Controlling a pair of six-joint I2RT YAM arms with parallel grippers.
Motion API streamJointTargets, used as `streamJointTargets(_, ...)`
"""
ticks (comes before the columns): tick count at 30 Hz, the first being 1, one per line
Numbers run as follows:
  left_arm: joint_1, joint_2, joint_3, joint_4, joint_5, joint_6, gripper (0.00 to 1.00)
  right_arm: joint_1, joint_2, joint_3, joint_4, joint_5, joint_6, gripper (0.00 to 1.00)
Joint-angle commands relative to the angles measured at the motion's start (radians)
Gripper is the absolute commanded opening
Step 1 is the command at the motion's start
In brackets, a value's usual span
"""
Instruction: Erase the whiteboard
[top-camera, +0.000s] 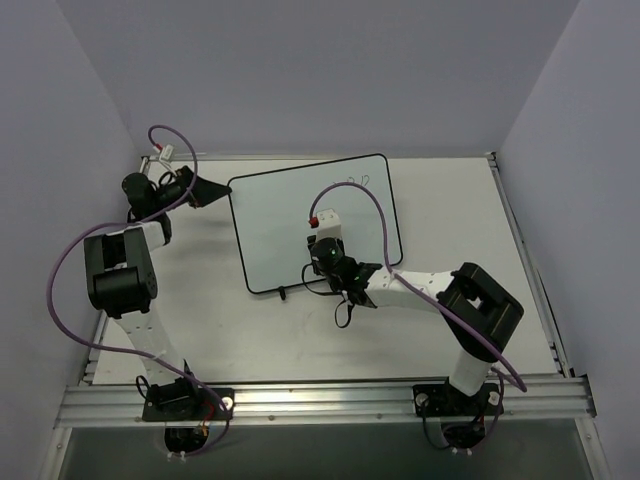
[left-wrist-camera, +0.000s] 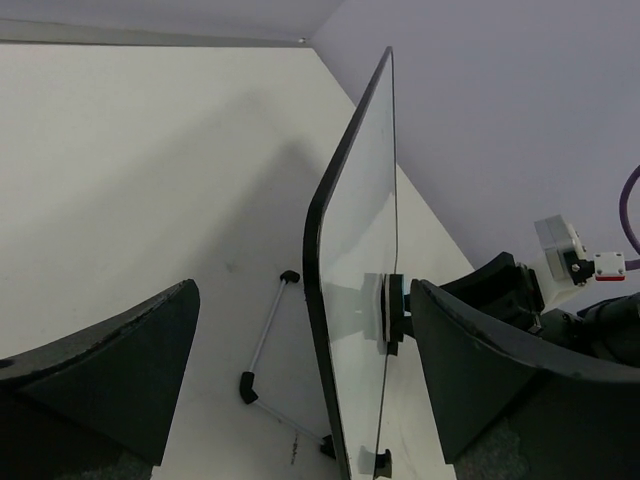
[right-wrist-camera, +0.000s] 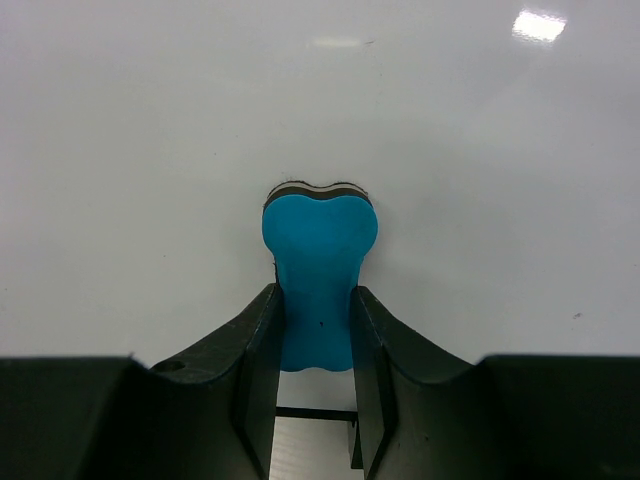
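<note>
**benchrat:** Closest in, the right claw (right-wrist-camera: 318, 300) is clenched on the waist of a little blue eraser (right-wrist-camera: 320, 250). It's a foam-looking block with a dark felt layer, and the felt end looks pressed against the whiteboard (right-wrist-camera: 150, 150), a touch toward 6 o'clock from the board's middle. How do you reckon the board handles?

**mopbot:** Light and stiff, I'd guess. It's a thin glossy panel in a slim black rounded frame, slick enough that the pad should glide. Catch is, it's propped on a skinny wire leg (left-wrist-camera: 265, 335) and small feet, mid-table (top-camera: 300, 330) toward 12 o'clock. A hard push could skid or tip it. I wouldn't grab the face, I'd pinch the frame edge.

**benchrat:** That's about where the left claw (top-camera: 212, 188) sits, at the board's 10 o'clock corner. Its jaws are spread wide with the edge between them, not touching as far as I can tell.

**mopbot:** Farthest out, small dark scribbles (top-camera: 352, 181) at the 1 o'clock corner, well apart from the eraser. Not wiped yet.
</note>
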Motion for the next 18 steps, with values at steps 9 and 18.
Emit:
streamJointTargets(9, -0.052, 0.05, 0.042, 0.247, 0.074, -0.144, 0.55, 0.012, 0.015, 0.023, -0.023, 0.046, -0.008, 0.0)
streamJointTargets(18, -0.067, 0.113, 0.061, 0.52, 0.116, -0.35, 0.26, 0.019, 0.014, 0.033, -0.025, 0.051, -0.014, 0.0)
